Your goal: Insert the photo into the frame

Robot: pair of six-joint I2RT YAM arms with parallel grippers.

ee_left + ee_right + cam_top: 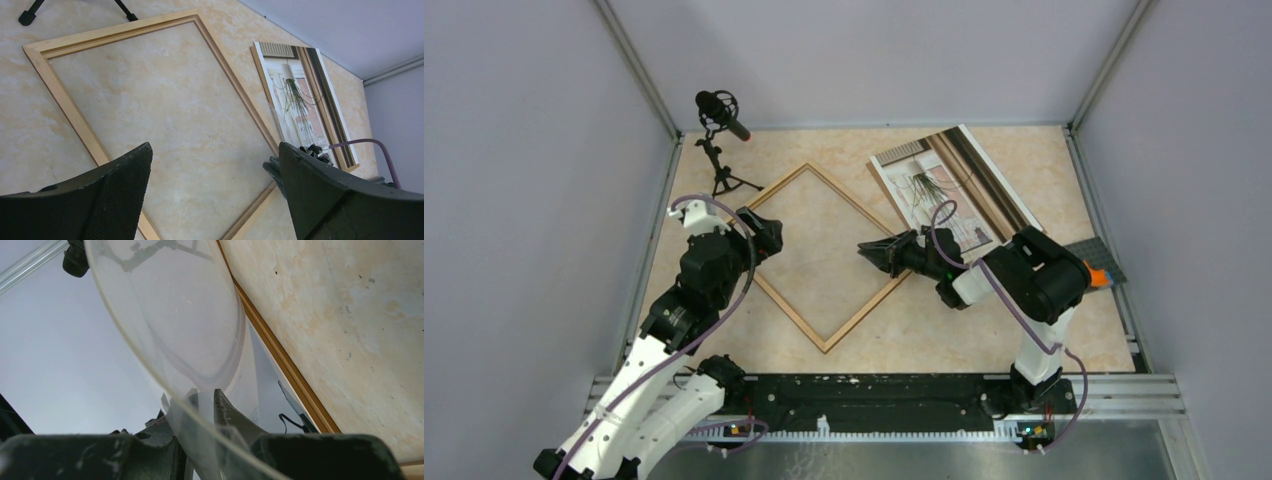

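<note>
The light wood frame [854,212] lies flat and empty as a diamond mid-table; it also shows in the left wrist view [67,107]. The photo [944,195] lies face up behind and to the right of it, also seen in the left wrist view [300,100]. My left gripper [769,235] is open and empty over the frame's left side, its jaws wide apart [212,150]. My right gripper [871,252] is at the frame's right corner. In the right wrist view it [205,395] is shut on a bent clear plastic sheet [165,305], beside the frame's moulding [290,370].
A black microphone on a small tripod [721,115] stands at the back left, just behind the frame. A dark grey pad with an orange piece [1096,262] lies at the right edge. Grey walls enclose the table on three sides.
</note>
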